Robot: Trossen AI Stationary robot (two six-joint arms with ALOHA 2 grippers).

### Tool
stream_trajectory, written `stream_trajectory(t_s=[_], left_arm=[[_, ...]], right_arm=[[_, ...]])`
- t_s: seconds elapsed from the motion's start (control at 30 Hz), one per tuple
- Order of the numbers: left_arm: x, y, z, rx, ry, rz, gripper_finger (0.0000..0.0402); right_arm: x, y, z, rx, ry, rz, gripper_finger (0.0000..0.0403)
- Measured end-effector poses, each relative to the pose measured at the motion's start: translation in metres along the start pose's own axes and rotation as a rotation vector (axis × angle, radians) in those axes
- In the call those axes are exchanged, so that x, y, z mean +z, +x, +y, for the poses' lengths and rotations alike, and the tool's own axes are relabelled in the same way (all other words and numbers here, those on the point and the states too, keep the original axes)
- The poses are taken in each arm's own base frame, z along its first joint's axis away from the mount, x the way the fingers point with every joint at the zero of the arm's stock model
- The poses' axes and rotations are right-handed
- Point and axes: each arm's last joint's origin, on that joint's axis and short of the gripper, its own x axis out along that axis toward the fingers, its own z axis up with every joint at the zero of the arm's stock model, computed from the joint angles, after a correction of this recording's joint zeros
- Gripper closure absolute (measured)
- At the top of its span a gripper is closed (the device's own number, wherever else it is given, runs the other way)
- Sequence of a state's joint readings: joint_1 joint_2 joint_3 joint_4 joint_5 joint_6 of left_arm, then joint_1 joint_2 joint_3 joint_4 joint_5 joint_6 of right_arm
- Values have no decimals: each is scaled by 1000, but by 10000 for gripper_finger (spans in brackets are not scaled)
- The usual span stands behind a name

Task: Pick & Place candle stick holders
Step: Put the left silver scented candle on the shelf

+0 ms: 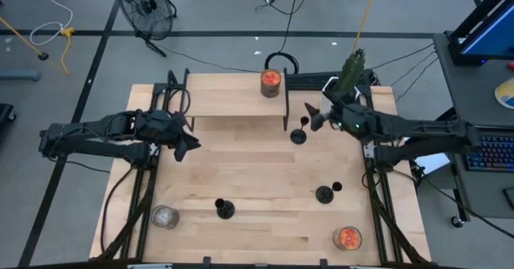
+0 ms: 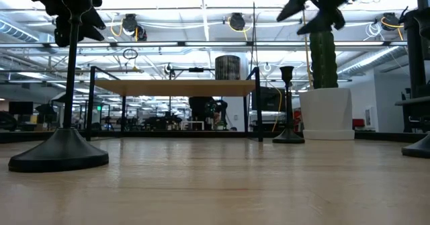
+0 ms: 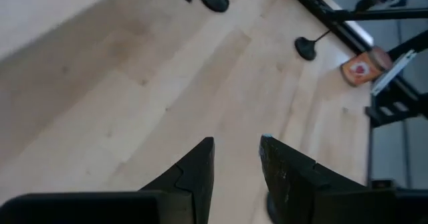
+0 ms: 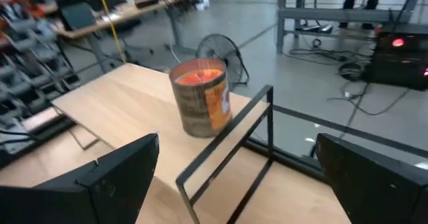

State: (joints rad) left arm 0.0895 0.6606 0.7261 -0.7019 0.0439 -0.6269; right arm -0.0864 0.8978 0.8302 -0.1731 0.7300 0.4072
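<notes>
Three black candle stick holders stand upright on their round bases on the wooden table: one near the shelf (image 1: 299, 134), one at the right (image 1: 324, 193), one near the front (image 1: 224, 209). My right gripper (image 1: 315, 116) hangs open above the table beside the top of the holder near the shelf, and its wrist view shows nothing between its fingers (image 4: 114, 177). My left gripper (image 1: 189, 145) hovers over the table's left half, open, with only bare wood between its fingers (image 3: 200, 164).
A low wooden shelf (image 1: 233, 96) on black legs stands at the far edge with an orange-filled jar (image 1: 271, 82) on it. A grey jar (image 1: 165, 217) sits near left, another orange jar (image 1: 347, 238) near right. A cactus (image 1: 353, 64) stands far right.
</notes>
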Motion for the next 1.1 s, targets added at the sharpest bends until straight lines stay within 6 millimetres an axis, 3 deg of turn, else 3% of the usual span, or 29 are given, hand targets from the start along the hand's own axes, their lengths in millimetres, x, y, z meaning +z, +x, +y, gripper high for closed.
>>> stream_trajectory(t_s=[0.23,0.6,0.87,1.1], left_arm=[[-10,-1,-13,-118,-143,110,275],[-32,-13,-44,-235,-388,394,275],[-41,-26,-73,-54,-449,635,275],[-70,-23,-88,197,-450,836,275]], right_arm=[[-40,-13,-19,100,68,-60,9],[-76,-21,-39,244,177,-151,9],[-95,-22,-46,328,256,-234,9],[-100,-21,-48,335,269,-249,9]])
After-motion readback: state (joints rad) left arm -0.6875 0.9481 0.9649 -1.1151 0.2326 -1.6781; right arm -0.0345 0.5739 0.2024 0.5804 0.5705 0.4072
